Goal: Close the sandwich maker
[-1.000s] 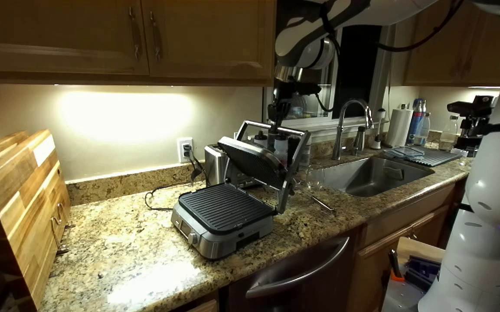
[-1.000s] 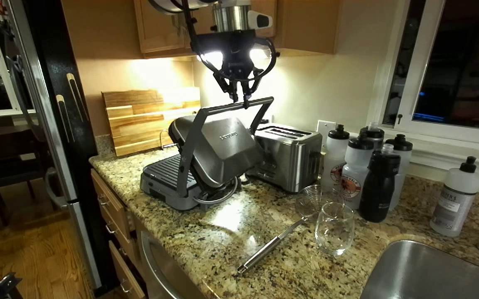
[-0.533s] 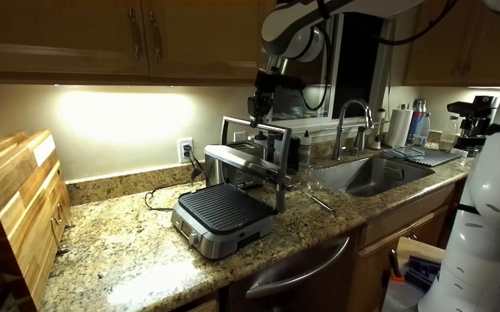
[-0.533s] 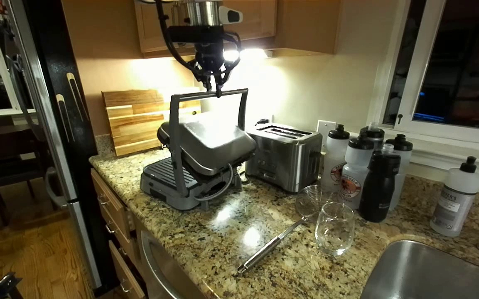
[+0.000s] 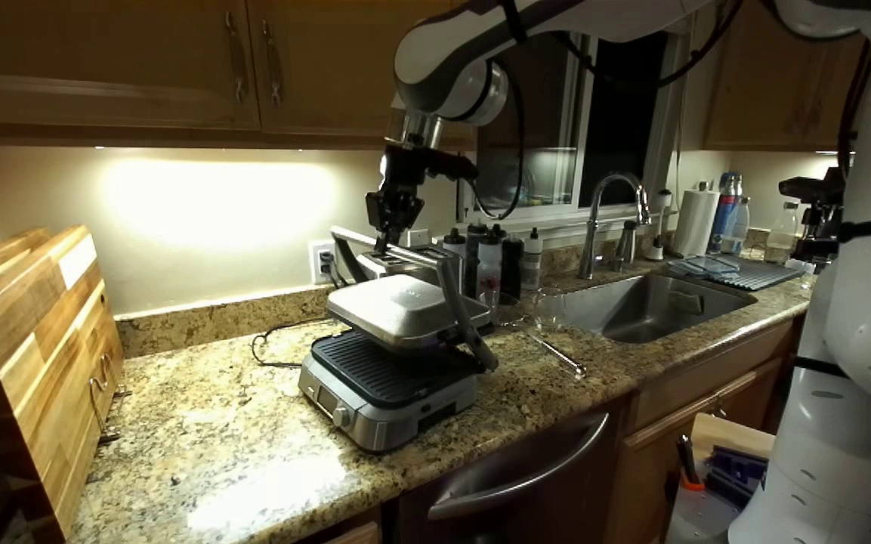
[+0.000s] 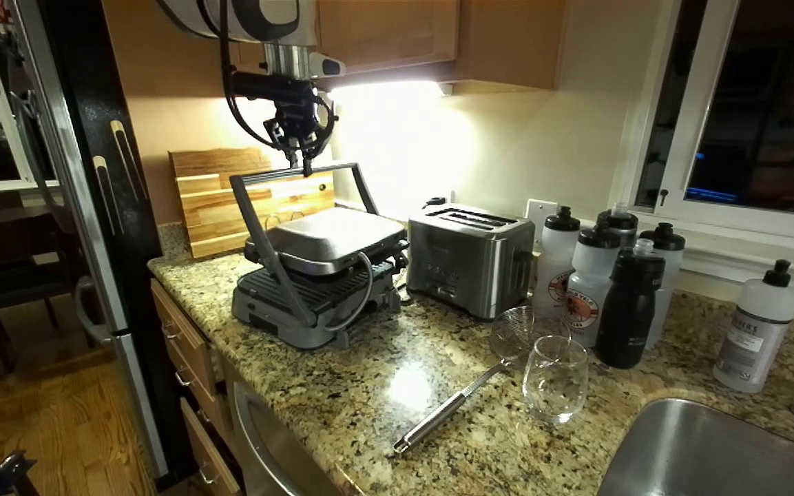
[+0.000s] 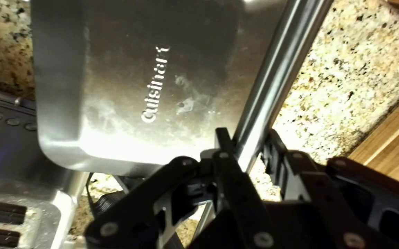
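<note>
- The sandwich maker [image 5: 397,332] sits on the bench [image 5: 201,423] near its front edge, knob side facing the end edge where the cutting boards [image 5: 57,370] stand.
- Its lid [image 6: 335,238] hangs close to level in both exterior views, apart from the lower plate [image 5: 359,366] at the knob side; whether they touch at the hinge side is hard to tell. I judge the closing well past halfway.
- The handle bar [image 7: 277,76] stands above the lid, its side arms leaning toward that end edge.
- The gripper [image 7: 248,136] points down, and in the wrist view its jaws look clamped on the handle bar, one on each side; how firm the hold is does not show.
- To do this well, take the bar along its arc, toward the end edge and downward together. A straight downward push would likely strain the hinge or drag the base.
- Grip lightly enough that the bar can turn between the jaws. Slow near the bottom so the lid settles flat, then part the jaws and lift away.
- Watch the cable loop [image 6: 370,279] at the hinge side; it could catch.
- Toward the back edge, the toaster [image 6: 472,265] stands just beside the machine, so avoid sideways drift.
- The strainer [image 6: 438,415], glass [image 6: 555,382] and bottles [image 6: 579,303], toward the sink [image 6: 700,448], should be outside the arc.
</note>
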`<control>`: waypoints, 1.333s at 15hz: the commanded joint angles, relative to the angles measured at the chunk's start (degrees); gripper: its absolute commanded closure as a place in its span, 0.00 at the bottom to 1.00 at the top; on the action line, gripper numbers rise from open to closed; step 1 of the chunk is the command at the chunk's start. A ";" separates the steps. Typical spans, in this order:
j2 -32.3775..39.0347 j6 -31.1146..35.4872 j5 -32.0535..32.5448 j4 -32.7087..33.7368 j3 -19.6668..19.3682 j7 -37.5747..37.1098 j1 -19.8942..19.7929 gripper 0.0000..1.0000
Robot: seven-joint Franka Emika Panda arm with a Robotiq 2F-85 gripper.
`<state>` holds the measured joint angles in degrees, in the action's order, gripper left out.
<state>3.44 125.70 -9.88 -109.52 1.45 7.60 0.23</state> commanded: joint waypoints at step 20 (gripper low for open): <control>13.86 -6.70 -5.55 10.28 6.35 11.85 -1.28 0.88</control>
<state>18.18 120.10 -12.79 -100.43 7.00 9.63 0.74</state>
